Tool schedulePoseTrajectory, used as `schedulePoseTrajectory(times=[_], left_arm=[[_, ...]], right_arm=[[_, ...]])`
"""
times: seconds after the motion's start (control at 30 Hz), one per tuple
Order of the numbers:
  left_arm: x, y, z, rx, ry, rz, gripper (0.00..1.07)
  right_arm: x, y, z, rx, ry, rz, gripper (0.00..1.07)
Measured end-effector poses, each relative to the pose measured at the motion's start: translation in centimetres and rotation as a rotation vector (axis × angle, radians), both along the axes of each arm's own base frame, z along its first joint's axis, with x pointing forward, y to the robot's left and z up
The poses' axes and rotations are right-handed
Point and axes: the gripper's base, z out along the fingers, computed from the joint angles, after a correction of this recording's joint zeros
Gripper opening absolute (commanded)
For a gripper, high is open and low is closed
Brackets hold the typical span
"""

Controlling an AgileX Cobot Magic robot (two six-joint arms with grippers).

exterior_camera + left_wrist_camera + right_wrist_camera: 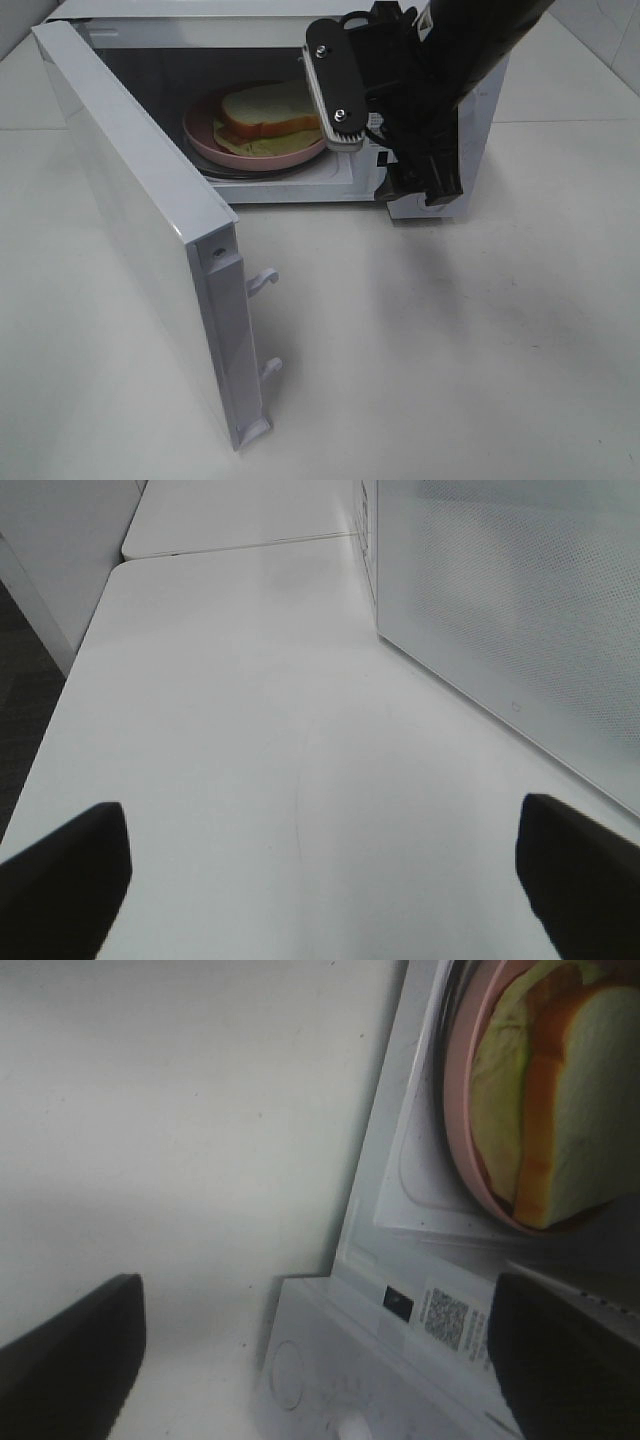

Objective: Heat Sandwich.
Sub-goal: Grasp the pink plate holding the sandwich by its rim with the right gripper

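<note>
Sandwich (pixel 268 110) of white bread, green lettuce and reddish filling, on round pink plate (pixel 205 138) inside open white microwave (pixel 300 188), upper centre of the high view, right end effector (pixel 315 1360) just right of it, fingers apart, empty, left end effector (pixel 320 880) spread wide over white desk (pixel 250 730)

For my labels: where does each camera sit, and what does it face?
Exterior high: above, facing down at the open microwave; right gripper shows.
Left wrist: on left arm, facing table and door; fingertips show.
Right wrist: on right arm, facing the control panel; fingertips show.
Both exterior and right wrist show the sandwich.
</note>
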Motion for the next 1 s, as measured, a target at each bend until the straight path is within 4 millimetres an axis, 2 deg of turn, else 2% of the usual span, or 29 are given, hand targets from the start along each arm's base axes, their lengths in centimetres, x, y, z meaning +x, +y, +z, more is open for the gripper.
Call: schedulePoseTrajectory(times=[0.23, 0.77, 1.0], left_arm=[[0.0, 0.0, 0.0, 0.0, 0.0, 0.0, 1.03], [0.0, 0.0, 0.0, 0.0, 0.0, 0.0, 1.03], [0.0, 0.0, 0.0, 0.0, 0.0, 0.0, 1.03]], right_arm=[[1.5, 2.1, -1.1, 0.034, -0.031, 0.016, 0.87], [3.8, 3.8, -5.0, 0.081, -0.085, 0.017, 0.87], [5.1, 4.7, -6.1, 0.092, -0.099, 0.009, 0.86]])
